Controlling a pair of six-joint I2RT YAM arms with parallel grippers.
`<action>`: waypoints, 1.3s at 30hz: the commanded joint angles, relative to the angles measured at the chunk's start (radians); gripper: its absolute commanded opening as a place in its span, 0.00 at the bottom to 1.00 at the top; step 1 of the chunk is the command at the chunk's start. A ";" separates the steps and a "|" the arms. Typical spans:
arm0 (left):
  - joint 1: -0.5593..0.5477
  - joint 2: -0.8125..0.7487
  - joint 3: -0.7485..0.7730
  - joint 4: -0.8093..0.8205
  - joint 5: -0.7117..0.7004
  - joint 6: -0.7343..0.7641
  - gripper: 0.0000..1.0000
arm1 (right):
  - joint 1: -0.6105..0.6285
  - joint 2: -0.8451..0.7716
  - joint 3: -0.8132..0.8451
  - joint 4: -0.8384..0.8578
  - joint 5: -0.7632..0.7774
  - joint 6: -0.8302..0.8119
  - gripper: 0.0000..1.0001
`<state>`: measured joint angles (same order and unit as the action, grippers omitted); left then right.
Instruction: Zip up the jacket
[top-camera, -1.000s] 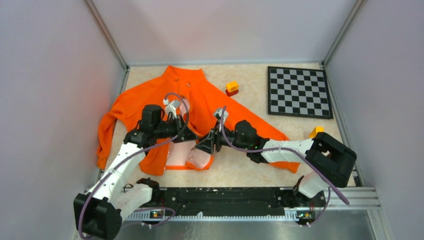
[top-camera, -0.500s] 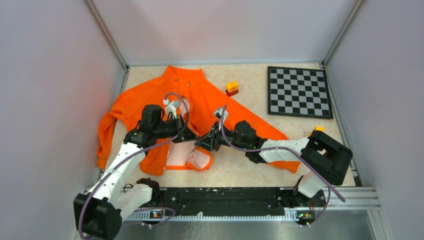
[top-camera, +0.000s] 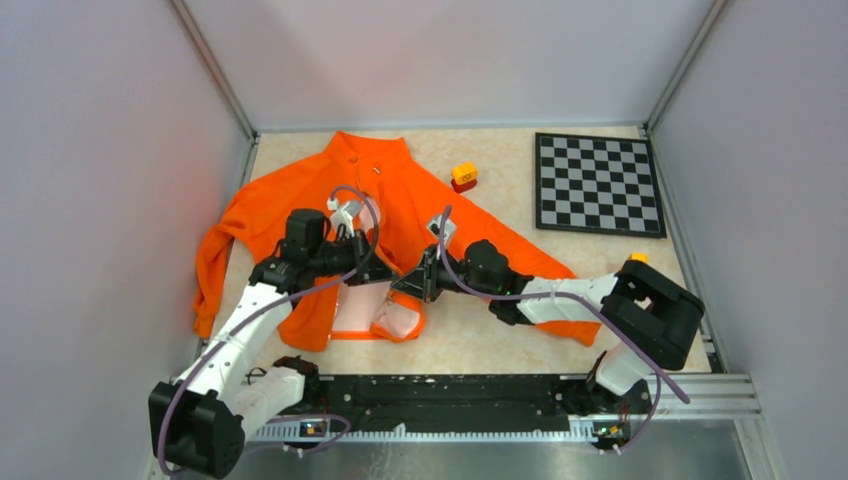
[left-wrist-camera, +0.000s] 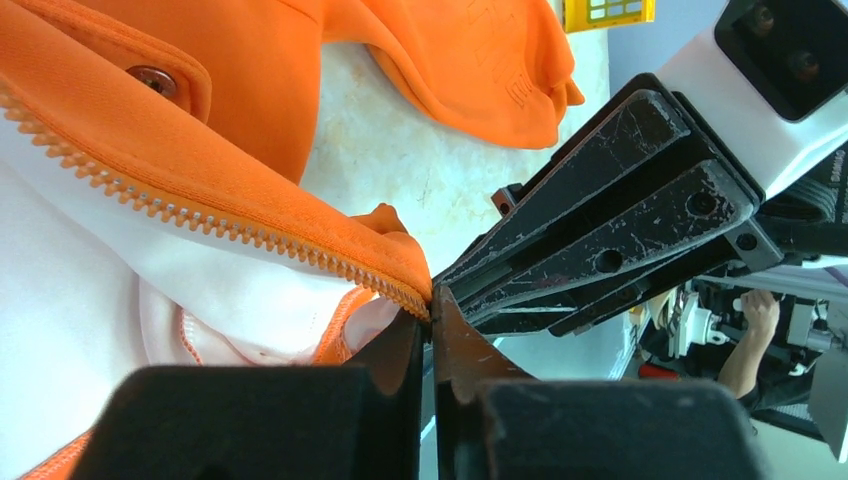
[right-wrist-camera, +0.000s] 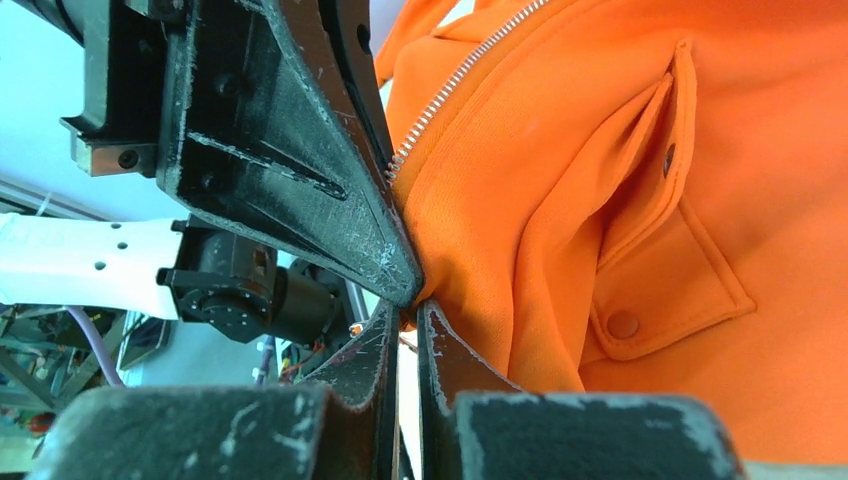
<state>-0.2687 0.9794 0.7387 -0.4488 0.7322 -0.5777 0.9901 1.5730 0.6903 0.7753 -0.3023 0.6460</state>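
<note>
The orange jacket (top-camera: 400, 195) lies spread on the table, collar at the back. Its lower front is folded open and shows pale lining (top-camera: 362, 305). Both grippers meet at the bottom end of the zipper. In the left wrist view my left gripper (left-wrist-camera: 432, 306) is shut to a thin slit, with the end of the orange zipper teeth (left-wrist-camera: 300, 250) pinched at its tips. My right gripper (right-wrist-camera: 410, 305) is shut on a fold of the jacket's front edge (right-wrist-camera: 470, 250), tip to tip with the left fingers (right-wrist-camera: 300, 170). Seen from above, the left gripper (top-camera: 385, 272) and right gripper (top-camera: 408, 286) touch.
A black and white chessboard (top-camera: 598, 183) lies at the back right. A yellow and red block (top-camera: 464, 176) sits by the jacket's right shoulder. A small yellow block (top-camera: 636, 258) lies behind the right arm. Walls close in the table at left, back and right.
The right gripper has closed from open onto the jacket's edge and shifted slightly left toward the left gripper. The left arm has hardly moved.
</note>
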 joint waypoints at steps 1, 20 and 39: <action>-0.004 0.006 0.031 0.031 -0.022 0.017 0.21 | 0.013 -0.012 0.062 -0.099 0.039 0.014 0.00; -0.048 -0.208 -0.129 0.054 -0.171 0.021 0.49 | -0.002 -0.081 0.272 -0.587 0.218 0.188 0.00; -0.081 -0.097 -0.126 0.110 -0.113 0.053 0.44 | -0.002 -0.074 0.297 -0.581 0.196 0.196 0.00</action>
<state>-0.3416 0.8715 0.6132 -0.3923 0.5892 -0.5457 0.9916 1.5345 0.9264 0.1707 -0.0990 0.8345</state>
